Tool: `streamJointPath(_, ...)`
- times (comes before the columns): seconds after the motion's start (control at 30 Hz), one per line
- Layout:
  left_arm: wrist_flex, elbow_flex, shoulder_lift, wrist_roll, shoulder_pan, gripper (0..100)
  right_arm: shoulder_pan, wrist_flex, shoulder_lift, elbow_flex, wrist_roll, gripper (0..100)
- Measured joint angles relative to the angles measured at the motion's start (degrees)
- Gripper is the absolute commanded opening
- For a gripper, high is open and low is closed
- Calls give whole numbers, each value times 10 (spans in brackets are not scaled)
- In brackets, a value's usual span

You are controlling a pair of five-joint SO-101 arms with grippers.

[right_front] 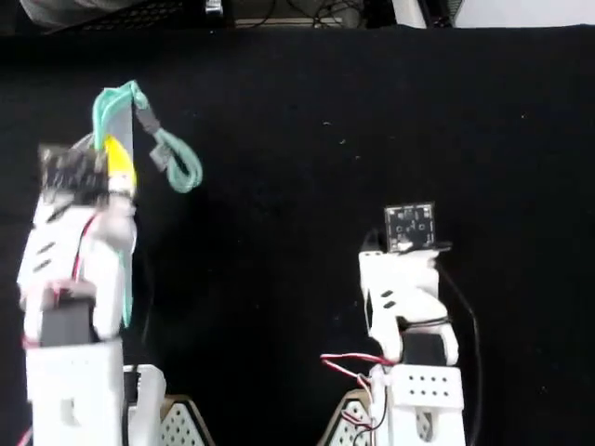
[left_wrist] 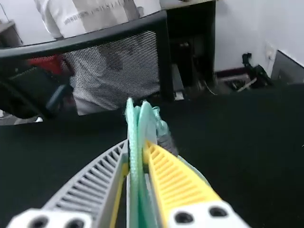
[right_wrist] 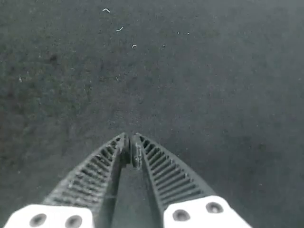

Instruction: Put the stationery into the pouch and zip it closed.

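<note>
The pouch point(right_front: 113, 104) is thin, mint green and held edge-on above the table's left side, with a green cord loop point(right_front: 182, 165) and a grey zipper pull point(right_front: 147, 121) hanging from it. My left gripper point(right_front: 119, 165) is shut on the pouch; in the left wrist view the pouch point(left_wrist: 137, 124) stands upright between the grey finger point(left_wrist: 102, 175) and the yellow finger point(left_wrist: 173, 178). My right gripper point(right_wrist: 129, 145) is shut on nothing, low over the black cloth at centre right. From above, the right arm point(right_front: 402, 279) hides its fingertips.
A black cloth point(right_front: 325, 139) covers the whole table. Both arm bases point(right_front: 409, 400) stand at the front edge. Beyond the table's far edge, the left wrist view shows a black mesh chair point(left_wrist: 118, 61) and a white wall.
</note>
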State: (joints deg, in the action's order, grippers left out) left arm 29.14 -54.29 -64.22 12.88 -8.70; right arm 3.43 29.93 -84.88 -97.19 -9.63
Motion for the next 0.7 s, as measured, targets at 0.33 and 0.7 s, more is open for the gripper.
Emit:
streamJointPath(0.33, -33, 117, 312, 4, 178, 71, 0, 24, -18, 0, -29, 15)
streamJointPath(0.7, -1, 182, 366, -69, 254, 163, 0, 24, -18, 0, -29, 15)
